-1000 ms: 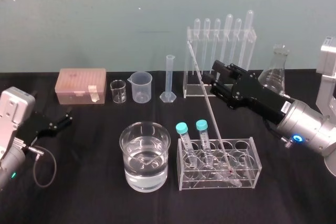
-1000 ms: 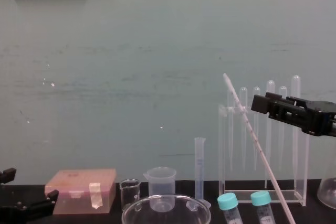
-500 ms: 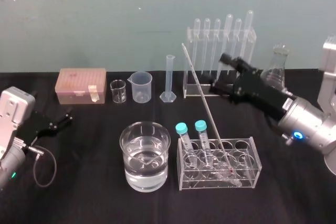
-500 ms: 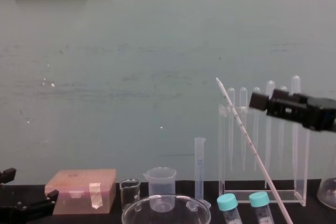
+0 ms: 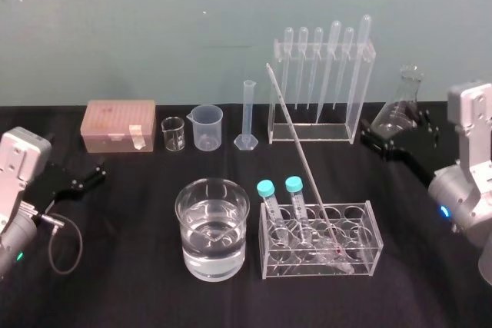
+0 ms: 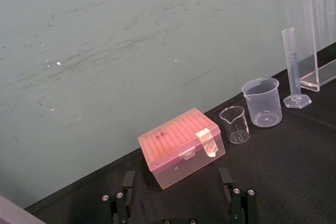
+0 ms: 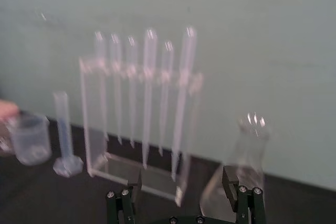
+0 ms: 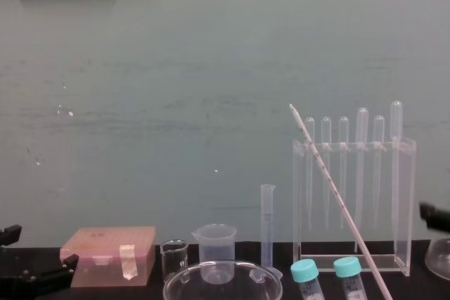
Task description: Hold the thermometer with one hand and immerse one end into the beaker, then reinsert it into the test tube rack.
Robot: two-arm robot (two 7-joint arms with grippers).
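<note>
Thermometer leaning in the test tube rack, both end effectors released.

The tall pipette stand (image 5: 321,86), carrying six pipettes (image 5: 334,59), stands just left of the right end effector (image 5: 374,142), with a conical flask (image 5: 400,109) close behind it. Nearer the robot and left of that end effector, the low test tube rack (image 5: 321,242) holds two blue-capped tubes (image 5: 267,197) and the thermometer (image 5: 296,147), slanting up leftward. The beaker (image 5: 213,230), part-filled with clear liquid, sits farther left. The right end effector is spread wide, holding nothing; the left end effector (image 5: 81,180), likewise released, is at the desk's (image 5: 138,266) left edge.
</note>
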